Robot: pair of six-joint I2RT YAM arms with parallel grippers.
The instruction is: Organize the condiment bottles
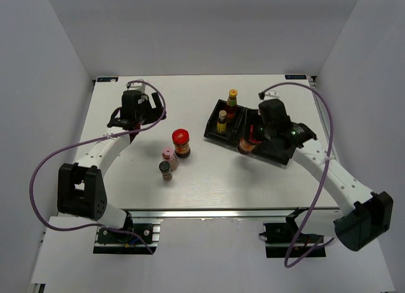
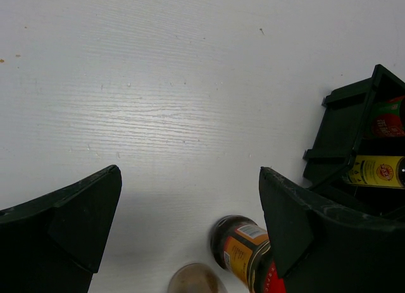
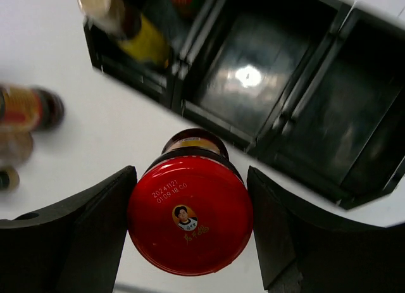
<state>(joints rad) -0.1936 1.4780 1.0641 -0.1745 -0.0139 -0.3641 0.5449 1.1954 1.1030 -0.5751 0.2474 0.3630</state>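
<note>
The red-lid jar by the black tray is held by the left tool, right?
Not the left one. The right tool holds the red-lid jar by the black tray, as the right wrist view shows. The left tool is open, with nothing in it.

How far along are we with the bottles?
Done: both yellow-capped bottles stand in the black tray. In hand: the right tool grips a red-lidded jar at the tray's edge, not yet inside. Remaining: the other red-lidded jar, the pink-capped bottle and the dark-capped jar stand on the table; the left tool is open and empty.
</note>
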